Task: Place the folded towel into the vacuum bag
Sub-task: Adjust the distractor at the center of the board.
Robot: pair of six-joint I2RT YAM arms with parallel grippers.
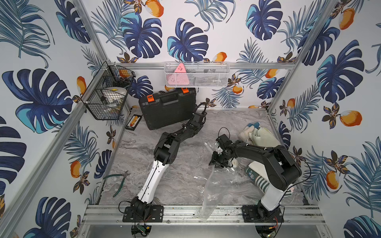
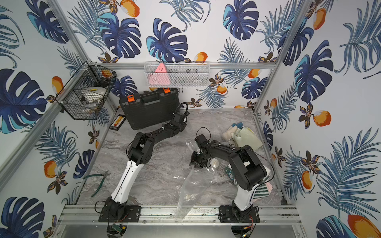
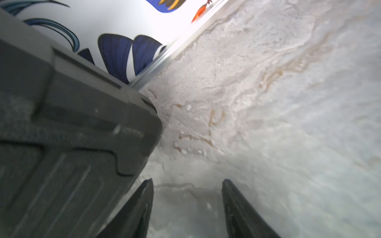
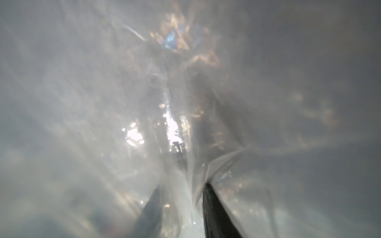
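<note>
My right gripper [image 4: 182, 186] is reaching into the vacuum bag [image 1: 218, 185] at center right of both top views. My fingers are standing slightly apart with a fold of clear film between them; I cannot tell whether I am pinching it. The bag is trailing from my fingers down to the lower edge, its end spilling over the front rail [image 1: 181, 214]. The folded towel [image 1: 260, 182], green-striped, is lying outside the bag at right, partly under my right arm. My left gripper [image 3: 188, 181] is hovering with fingers spread and empty, just beside the corner of the black toolbox [image 1: 167, 109] at upper center. Bare table [image 1: 175, 175] is lying open between my arms. Pliers [image 1: 119, 181] are hugging the left edge.
</note>
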